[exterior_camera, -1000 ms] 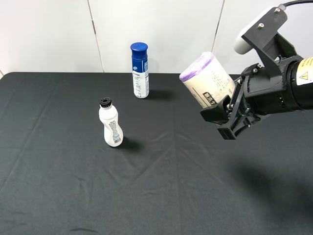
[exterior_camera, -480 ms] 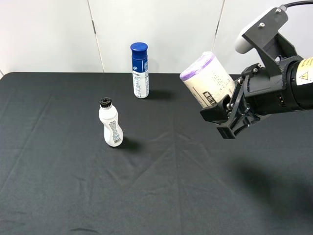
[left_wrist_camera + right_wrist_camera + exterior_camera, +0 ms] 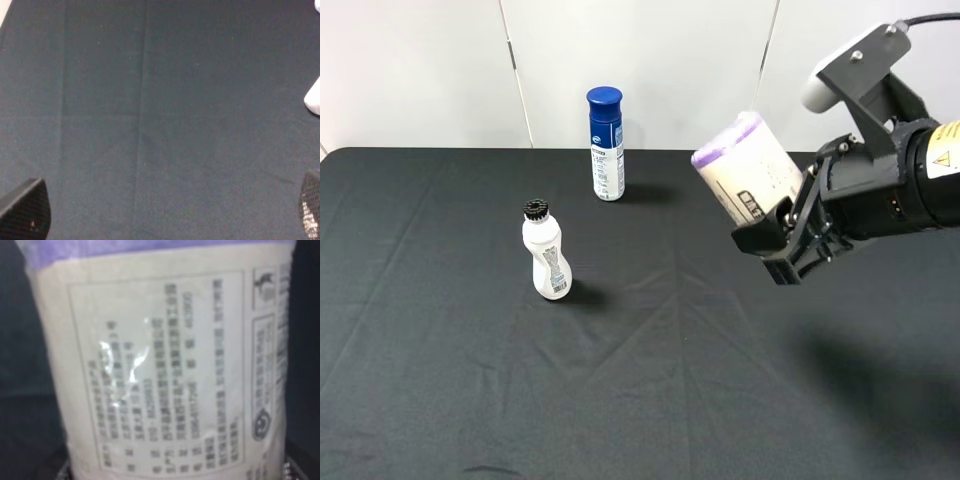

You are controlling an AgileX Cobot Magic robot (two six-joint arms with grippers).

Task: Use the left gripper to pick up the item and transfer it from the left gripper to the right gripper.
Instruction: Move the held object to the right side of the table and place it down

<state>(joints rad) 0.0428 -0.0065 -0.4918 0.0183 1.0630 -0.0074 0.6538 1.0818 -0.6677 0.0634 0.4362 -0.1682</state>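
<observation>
Exterior high view: locate the right gripper [image 3: 770, 232] at the right side, well above the black tablecloth [image 3: 650, 400]. Note jaws clamped on the lower end of the item [image 3: 748, 170], a short fat roll with cream paper wrap and a lilac end facing up and to the left. Observe the roll tilted, held in the air, touching nothing but the gripper. Trace the gripper back to a thick black arm [image 3: 890, 195] bearing a yellow warning sticker [image 3: 945, 145], with a grey camera bracket [image 3: 855, 65] mounted on top.

Right wrist view: confirm the roll filling nearly the whole picture, printed label panel toward the lens, lilac band at the far end.

Left wrist view: find the left gripper [image 3: 167, 207] with fingers spread wide apart, hovering over bare black cloth. Note a sliver of a white object [image 3: 314, 97] resting on the cloth; too little shown to identify.

Farther out, exterior high view: find the white waisted bottle [image 3: 548, 262] with black cap standing upright left of centre, well apart from the right gripper. Find the blue-capped bottle [image 3: 606, 143] upright behind it, near the rear edge of the cloth, in front of the white wall [image 3: 420, 70].
</observation>
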